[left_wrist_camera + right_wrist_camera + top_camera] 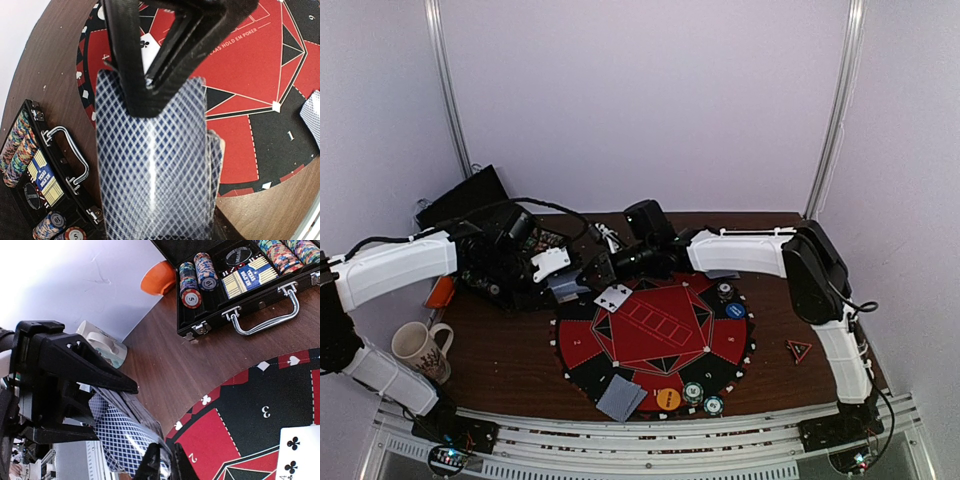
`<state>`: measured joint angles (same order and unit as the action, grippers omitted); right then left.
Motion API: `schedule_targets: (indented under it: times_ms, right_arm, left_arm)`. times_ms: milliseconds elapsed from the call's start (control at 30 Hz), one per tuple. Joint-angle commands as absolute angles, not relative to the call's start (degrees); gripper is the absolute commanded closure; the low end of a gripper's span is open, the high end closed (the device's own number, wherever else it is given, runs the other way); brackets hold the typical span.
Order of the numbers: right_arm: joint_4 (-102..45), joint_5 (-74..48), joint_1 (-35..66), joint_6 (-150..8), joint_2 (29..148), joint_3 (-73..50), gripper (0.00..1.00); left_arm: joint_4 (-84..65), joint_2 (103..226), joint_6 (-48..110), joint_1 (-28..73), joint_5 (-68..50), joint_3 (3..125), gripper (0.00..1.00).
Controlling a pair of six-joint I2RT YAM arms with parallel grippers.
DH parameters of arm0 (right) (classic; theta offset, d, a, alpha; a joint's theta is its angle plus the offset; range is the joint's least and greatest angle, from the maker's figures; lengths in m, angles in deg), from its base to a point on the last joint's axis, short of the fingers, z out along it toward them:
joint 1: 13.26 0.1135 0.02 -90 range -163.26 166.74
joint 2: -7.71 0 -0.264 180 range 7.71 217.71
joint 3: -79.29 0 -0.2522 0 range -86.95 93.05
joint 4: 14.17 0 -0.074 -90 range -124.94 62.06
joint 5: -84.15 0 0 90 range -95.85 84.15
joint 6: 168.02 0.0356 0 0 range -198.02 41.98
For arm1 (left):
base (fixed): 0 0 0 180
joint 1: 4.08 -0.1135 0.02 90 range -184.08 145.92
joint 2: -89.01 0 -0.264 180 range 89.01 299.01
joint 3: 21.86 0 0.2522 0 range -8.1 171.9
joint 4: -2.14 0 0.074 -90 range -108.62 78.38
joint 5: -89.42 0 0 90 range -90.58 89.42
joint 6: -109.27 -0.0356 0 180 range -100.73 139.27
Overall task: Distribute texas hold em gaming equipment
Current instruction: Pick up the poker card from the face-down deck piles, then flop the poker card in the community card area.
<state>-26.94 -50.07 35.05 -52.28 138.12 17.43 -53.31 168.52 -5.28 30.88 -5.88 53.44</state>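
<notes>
My left gripper is shut on a deck of playing cards with blue diamond backs, held above the table's left part beside the round red-and-black poker mat. My right gripper has its two black fingers pinched on the far edge of the deck's top card. A face-up clubs card lies on the mat's far left. Face-down cards, an orange button, chip stacks and a blue button sit around the mat's edge.
An open black case of chips and a boxed deck lies on the table at the back left. A white mug stands at the near left, with an orange bowl behind it. A small red triangle lies right of the mat.
</notes>
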Motion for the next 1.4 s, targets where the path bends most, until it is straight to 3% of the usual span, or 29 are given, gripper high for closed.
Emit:
schedule_targets:
  times_ms: [0, 67, 333, 633, 833, 1033, 1367]
  right_arm:
    - [-29.52, -48.45, 34.18, -52.45, 134.29, 16.76, 0.94]
    - [-31.70, -46.45, 33.65, -53.08, 133.48, 16.66, 1.00]
    - [-42.09, -33.85, 30.17, -60.00, 125.69, 13.79, 1.00]
    - [-61.80, 19.62, 32.39, -69.76, 121.44, 12.39, 1.00]
    - [-67.02, 39.63, 38.62, -73.83, 128.29, 14.73, 1.00]
    - [-73.57, 42.49, 43.93, -76.06, 138.70, 21.48, 1.00]
    - [-76.15, 18.61, 45.68, -72.14, 145.27, 28.77, 1.00]
  left_arm:
    - [-51.43, 168.29, -5.67, 31.20, -6.69, 54.42, 0.52]
    - [-51.43, 168.14, -5.60, 31.21, -6.21, 54.11, 0.52]
    - [-50.86, 168.64, -3.67, 31.18, -2.99, 52.92, 0.52]
    - [-50.45, 169.78, -2.49, 30.90, -0.89, 53.29, 0.52]
    - [-50.47, 169.88, -2.10, 30.82, -0.58, 53.34, 0.52]
    - [-50.47, 168.83, -2.00, 30.69, -0.24, 52.79, 0.52]
    - [-50.47, 168.82, -1.99, 30.59, -0.14, 52.49, 0.52]
